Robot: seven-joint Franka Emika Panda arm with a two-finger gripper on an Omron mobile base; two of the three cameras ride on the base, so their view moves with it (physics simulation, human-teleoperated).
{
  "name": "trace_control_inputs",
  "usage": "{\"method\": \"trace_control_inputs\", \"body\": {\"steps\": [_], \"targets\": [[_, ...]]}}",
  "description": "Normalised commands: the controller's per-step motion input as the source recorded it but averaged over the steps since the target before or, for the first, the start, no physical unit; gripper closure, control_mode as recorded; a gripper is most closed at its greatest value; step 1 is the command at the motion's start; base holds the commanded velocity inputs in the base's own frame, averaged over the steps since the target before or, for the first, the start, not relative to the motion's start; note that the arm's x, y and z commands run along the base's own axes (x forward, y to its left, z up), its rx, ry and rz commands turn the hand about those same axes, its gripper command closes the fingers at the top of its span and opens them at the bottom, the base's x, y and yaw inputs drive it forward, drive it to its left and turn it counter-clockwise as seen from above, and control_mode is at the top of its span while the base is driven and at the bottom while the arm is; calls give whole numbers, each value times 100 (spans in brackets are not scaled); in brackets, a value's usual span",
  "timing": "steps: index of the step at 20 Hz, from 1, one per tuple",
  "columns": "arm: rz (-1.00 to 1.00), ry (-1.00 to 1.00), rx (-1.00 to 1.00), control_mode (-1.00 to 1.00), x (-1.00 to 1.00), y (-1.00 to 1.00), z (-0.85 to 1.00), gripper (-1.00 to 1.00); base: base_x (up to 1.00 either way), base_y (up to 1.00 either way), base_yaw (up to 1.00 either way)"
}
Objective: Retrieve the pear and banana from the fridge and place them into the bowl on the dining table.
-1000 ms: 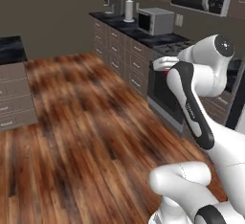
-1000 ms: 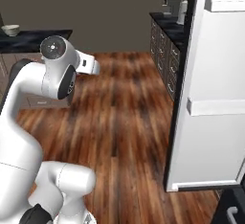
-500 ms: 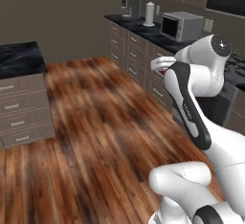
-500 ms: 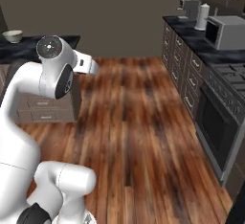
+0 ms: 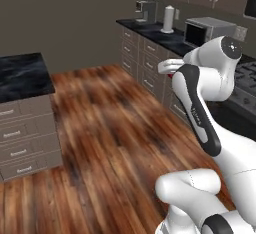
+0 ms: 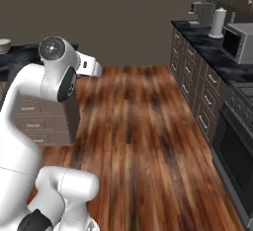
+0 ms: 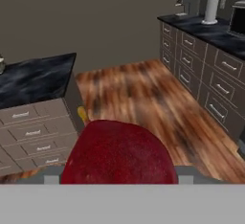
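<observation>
A: Left base view?
B: Arm folded at right of frame, hand [image 5: 164, 68] at centre right below the microwave [image 5: 207, 32]; black marble counter [image 5: 20, 75] at left edge.

A: Right base view?
B: Cream bowl [image 6: 4, 45] on that counter, far upper left, well apart from the hand.

A: Hand view?
B: Dark red pear [image 7: 119, 153] at bottom centre, clasped in the hand; wooden floor [image 7: 143, 94] beyond.

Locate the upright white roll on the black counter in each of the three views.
Left base view: the white roll stands upper right of centre.
Right base view: upper right.
Hand view: top right.
Shared landmark: the grey coffee machine just left of it.
</observation>
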Motion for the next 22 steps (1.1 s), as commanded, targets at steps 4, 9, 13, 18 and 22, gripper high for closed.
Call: {"method": "trace_control_inputs", "body": {"steps": [4,9,13,18,22], "targets": [[0,0,0,100,0,0,0,100,100,0,0],[0,0,0,100,0,0,0,100,100,-2,0],[0,0,0,100,0,0,0,100,100,-12,0],[0,0,0,100,0,0,0,100,100,-1,1],[0,0,0,100,0,0,0,100,100,0,1]]}}
